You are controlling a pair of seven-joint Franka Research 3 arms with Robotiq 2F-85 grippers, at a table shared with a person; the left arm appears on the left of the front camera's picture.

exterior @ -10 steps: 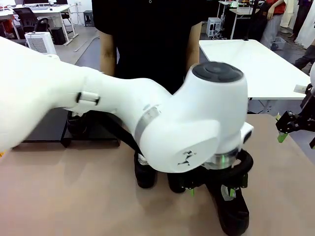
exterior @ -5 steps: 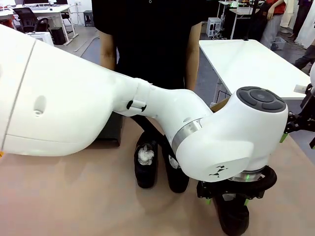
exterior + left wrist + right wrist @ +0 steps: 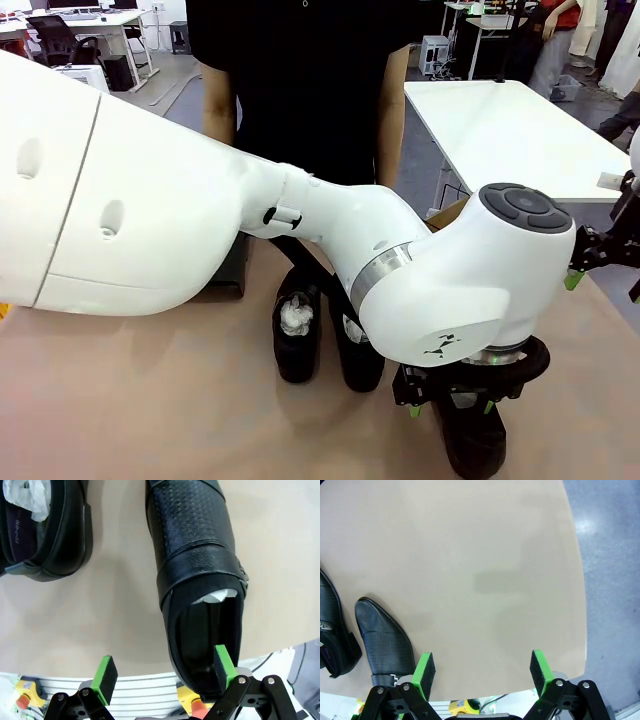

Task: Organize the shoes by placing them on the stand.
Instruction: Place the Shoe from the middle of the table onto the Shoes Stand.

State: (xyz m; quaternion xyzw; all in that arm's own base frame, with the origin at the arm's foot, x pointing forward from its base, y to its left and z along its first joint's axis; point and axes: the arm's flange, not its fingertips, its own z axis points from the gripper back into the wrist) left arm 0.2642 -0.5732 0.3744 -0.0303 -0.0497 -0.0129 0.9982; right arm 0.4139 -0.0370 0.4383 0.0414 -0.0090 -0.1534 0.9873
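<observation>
Left end effector (image 3: pixel 165 672), spread wide, hangs over the heel of a perforated black dress shoe (image 3: pixel 200 565) lying on the bench (image 3: pixel 125 605). A paper-stuffed shoe (image 3: pixel 45 530) lies beside that shoe. Right end effector (image 3: pixel 481 667), also spread, hovers beside it over bare bench.

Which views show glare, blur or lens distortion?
Front view: sharp, left arm blocks much of the table. Left wrist view: soft sheen on the shoe, no blur. Right wrist view: table edge bowed by the wide lens, faint darker patch.
</observation>
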